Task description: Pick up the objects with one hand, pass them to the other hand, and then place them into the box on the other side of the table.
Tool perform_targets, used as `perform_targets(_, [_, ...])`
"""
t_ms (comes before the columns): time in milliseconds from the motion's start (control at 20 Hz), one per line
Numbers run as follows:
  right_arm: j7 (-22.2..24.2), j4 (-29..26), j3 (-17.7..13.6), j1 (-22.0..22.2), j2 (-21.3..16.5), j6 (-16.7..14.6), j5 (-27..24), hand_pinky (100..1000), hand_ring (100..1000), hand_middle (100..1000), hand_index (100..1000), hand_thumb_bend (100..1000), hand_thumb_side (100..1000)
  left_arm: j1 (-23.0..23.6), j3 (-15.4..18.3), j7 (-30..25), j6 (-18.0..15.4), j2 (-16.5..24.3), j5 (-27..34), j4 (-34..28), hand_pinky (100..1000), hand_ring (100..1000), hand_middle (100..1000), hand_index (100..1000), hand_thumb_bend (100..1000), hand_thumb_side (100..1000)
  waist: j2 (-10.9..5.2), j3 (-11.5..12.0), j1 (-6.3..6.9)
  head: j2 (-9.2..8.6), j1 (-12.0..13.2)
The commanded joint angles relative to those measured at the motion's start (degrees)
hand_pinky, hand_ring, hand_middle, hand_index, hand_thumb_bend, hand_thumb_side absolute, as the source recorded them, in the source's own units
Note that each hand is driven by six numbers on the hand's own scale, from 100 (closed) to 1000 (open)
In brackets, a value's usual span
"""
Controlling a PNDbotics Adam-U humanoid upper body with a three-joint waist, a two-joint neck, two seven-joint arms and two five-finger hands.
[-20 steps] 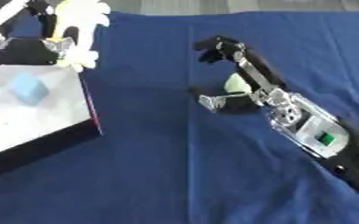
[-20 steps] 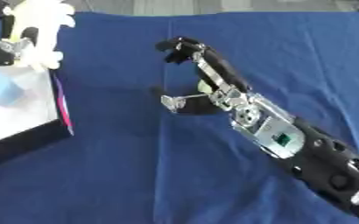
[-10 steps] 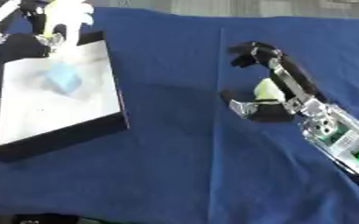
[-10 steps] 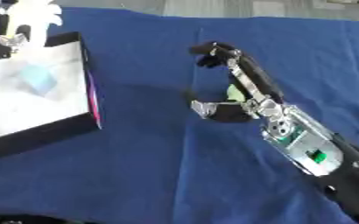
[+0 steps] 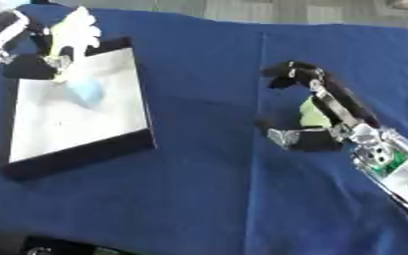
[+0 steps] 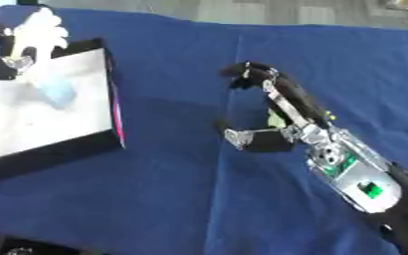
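My left hand [image 5: 32,67] is at the upper left, over the far end of the box [image 5: 77,154], shut on a white lobed object [image 5: 73,31]. The box is black-walled with a white floor, and a light blue object [image 5: 87,92] lies in it. At the right, my right hand [image 5: 338,104] reaches over the blue cloth, its fingers arched and its thumb spread wide. A small pale green object [image 5: 313,112] lies in the gap between thumb and fingers. The hand holds it.
A blue cloth [image 5: 199,199] covers the whole table. The grey floor [image 6: 242,10] shows past its far edge. Something dark [image 5: 16,244] sits at the lower left corner, off the cloth.
The whole picture has shifted and tilted, so the camera moved. The right hand keeps its arched pose around the green object. The left hand still holds the white object by the box.
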Motion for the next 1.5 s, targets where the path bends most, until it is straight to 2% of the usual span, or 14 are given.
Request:
perform_targets(50, [0.44,-0.88,-0.26,-0.27,-0.46,-0.11,0.60,726,722,772,836,339,237,-0.76,0.69,-1.82,-0.62,1.73,-2.28,0.15,1000,637,478,544,100,244,-0.30,-0.03,-0.58,-0.33,-0.16])
perform_targets(100, [0.48,-0.88,-0.25,-0.25,-0.43,-0.11,0.69,726,723,772,836,338,237,-0.71,0.61,-2.65,-0.82,1.76,-3.23,0.21,1000,727,579,693,100,235,-0.30,-0.07,-0.59,-0.29,-0.27])
perform_targets(150, [0.50,-0.88,-0.25,-0.23,-0.42,-0.13,0.75,727,723,772,836,339,237,-0.69,0.59,-3.37,-1.04,1.78,-4.32,0.20,1000,776,621,742,100,229,-0.30,-0.09,-0.60,-0.24,-0.38])
perform_targets(300, [0.69,-0.88,-0.21,-0.17,-0.42,-0.16,1.01,728,723,772,836,341,239,-0.73,0.71,-4.62,-2.13,1.65,-7.29,-0.05,1000,849,683,806,216,204,-0.31,-0.15,-0.63,-0.15,-0.61])
perform_targets(400, [0.78,-0.88,-0.19,-0.14,-0.40,-0.17,1.18,728,723,772,836,341,239,-0.84,0.81,-4.93,-3.01,1.51,-8.70,-0.35,1000,862,695,820,249,196,-0.32,-0.21,-0.63,-0.13,-0.77])
perform_targets(500, [0.73,-0.88,-0.21,-0.11,-0.41,-0.23,1.22,728,723,771,836,342,237,-0.89,0.88,-4.99,-3.67,1.37,-9.62,-0.53,1000,857,688,825,271,281,-0.34,-0.29,-0.63,-0.10,-0.88])
perform_targets(650, [0.61,-0.88,-0.24,-0.04,-0.47,-0.32,1.19,728,723,771,836,341,237,-0.84,1.01,-5.14,-4.15,1.22,-10.11,-0.48,1000,852,679,818,251,277,-0.38,-0.44,-0.57,-0.09,-1.12])
perform_targets(750, [0.54,-0.88,-0.26,0.04,-0.52,-0.34,1.23,728,723,771,835,341,236,-0.80,1.34,-5.03,-3.83,1.05,-9.46,-0.46,1000,830,647,791,108,207,-0.43,-0.54,-0.50,-0.04,-1.39])
perform_targets(800, [0.50,-0.88,-0.27,0.07,-0.56,-0.37,1.26,728,723,771,835,342,235,-0.82,1.54,-4.86,-3.47,0.92,-8.70,-0.55,1000,822,645,781,100,216,-0.45,-0.59,-0.46,0.02,-1.61])
perform_targets(900, [0.39,-0.88,-0.34,0.14,-0.64,-0.46,1.30,729,723,771,835,347,233,-0.95,1.80,-4.31,-2.83,0.71,-6.76,-1.33,1000,802,643,755,100,235,-0.51,-0.69,-0.41,0.19,-2.22])
perform_targets(1100, [-0.03,-0.88,-1.09,0.67,-1.09,-0.41,1.23,731,727,774,838,368,216,-1.14,2.44,-5.62,-1.37,0.06,0.63,-3.92,1000,761,595,690,100,362,-0.70,-0.94,-0.37,0.65,-4.16])
perform_targets(1350, [0.74,-0.88,-3.64,2.38,-3.10,-1.16,0.14,753,752,796,844,378,226,-1.19,4.40,-6.05,-1.02,-0.23,13.17,-9.29,1000,770,578,691,100,426,-0.96,-1.51,-0.41,0.92,-6.33])
perform_targets(1400, [1.58,-0.88,-4.36,2.91,-3.62,-1.24,0.03,763,765,810,847,378,232,-1.18,4.74,-5.46,-1.49,-0.23,15.57,-10.43,1000,786,598,737,100,525,-0.98,-1.60,-0.41,0.92,-6.67])
perform_targets(1500, [3.64,-0.88,-6.00,4.00,-4.58,-0.47,-0.70,772,784,836,854,371,250,-1.07,5.14,-4.20,-3.21,-0.22,20.41,-12.27,1000,800,611,766,100,606,-0.99,-1.75,-0.38,0.92,-7.23])
